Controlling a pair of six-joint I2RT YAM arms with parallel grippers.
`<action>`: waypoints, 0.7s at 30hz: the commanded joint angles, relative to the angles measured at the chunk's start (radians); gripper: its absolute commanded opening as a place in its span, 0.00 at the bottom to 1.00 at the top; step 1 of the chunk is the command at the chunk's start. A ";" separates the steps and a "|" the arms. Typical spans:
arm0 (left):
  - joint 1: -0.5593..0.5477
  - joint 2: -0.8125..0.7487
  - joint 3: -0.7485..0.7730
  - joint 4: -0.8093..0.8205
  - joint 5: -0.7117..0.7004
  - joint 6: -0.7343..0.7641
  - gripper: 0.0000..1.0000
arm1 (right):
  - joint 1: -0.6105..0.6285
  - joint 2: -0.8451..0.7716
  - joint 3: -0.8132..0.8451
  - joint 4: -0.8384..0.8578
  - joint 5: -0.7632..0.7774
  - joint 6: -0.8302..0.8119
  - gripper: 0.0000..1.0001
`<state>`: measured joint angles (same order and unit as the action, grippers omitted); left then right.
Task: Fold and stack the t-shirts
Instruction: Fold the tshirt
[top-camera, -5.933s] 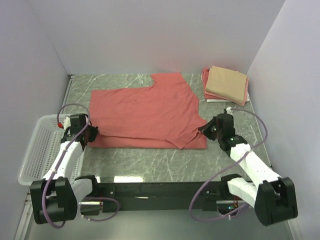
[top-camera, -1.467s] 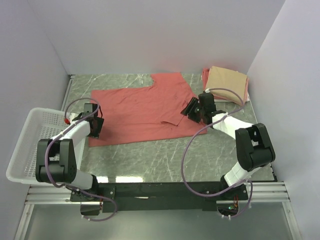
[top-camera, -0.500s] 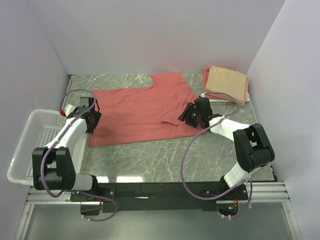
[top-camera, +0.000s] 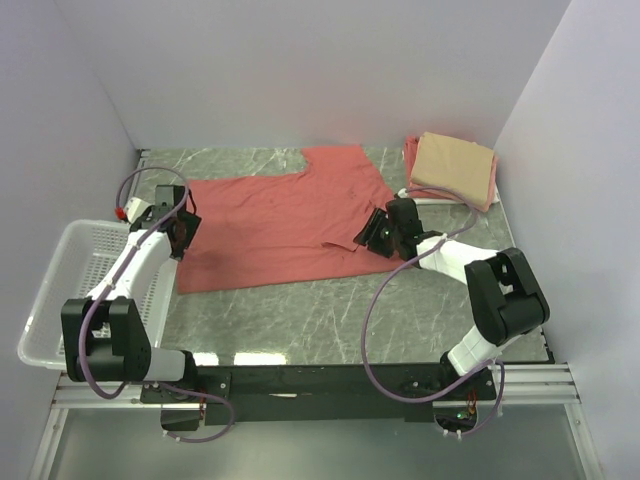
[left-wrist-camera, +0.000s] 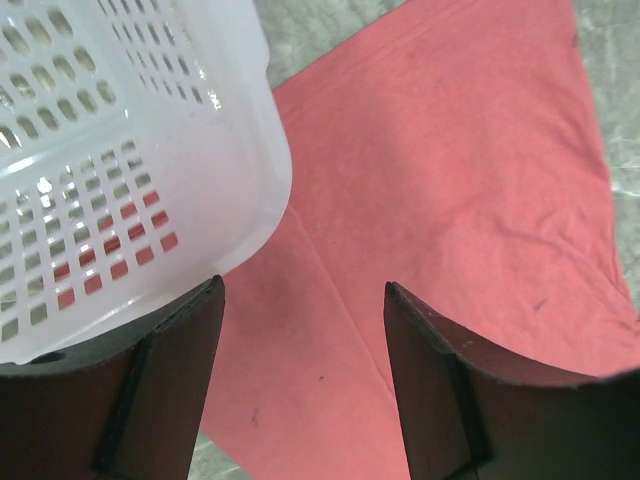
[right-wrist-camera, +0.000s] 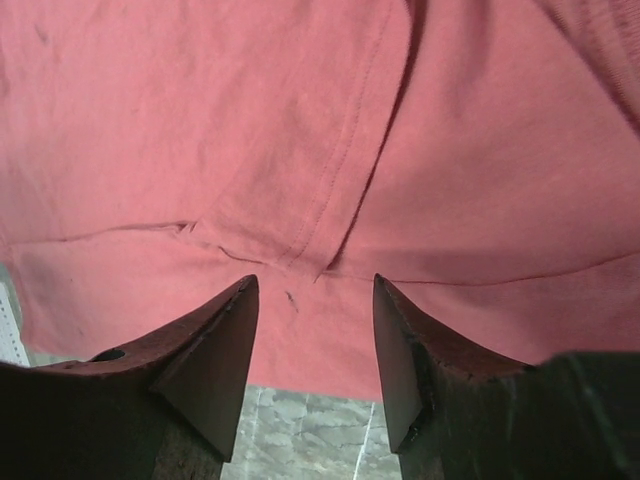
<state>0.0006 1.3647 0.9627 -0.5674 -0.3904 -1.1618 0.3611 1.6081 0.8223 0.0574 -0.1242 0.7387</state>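
Jaws on either side hover apart and empty over the red t-shirt (top-camera: 280, 220) spread on the bench (top-camera: 330, 320), left pair at its 9 o'clock edge by the basket (top-camera: 70, 285), right pair near 4 o'clock; each should pinch all layers before lifting together.

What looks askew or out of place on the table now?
The salmon-red t-shirt lies crooked: its near edge slants, and a flap is folded unevenly beside the right gripper. The white basket sits at an angle off the table's left side.
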 joint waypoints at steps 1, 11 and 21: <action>0.006 -0.044 0.056 -0.023 -0.018 0.033 0.70 | 0.016 -0.022 -0.003 0.036 0.008 -0.002 0.56; 0.004 -0.052 0.113 -0.045 -0.001 0.050 0.70 | 0.039 0.073 0.051 0.053 0.014 0.013 0.54; 0.006 -0.056 0.159 -0.058 0.008 0.074 0.70 | 0.064 0.138 0.101 0.064 0.014 0.033 0.52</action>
<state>0.0013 1.3392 1.0698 -0.6151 -0.3889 -1.1164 0.4061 1.7313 0.8753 0.0845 -0.1226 0.7601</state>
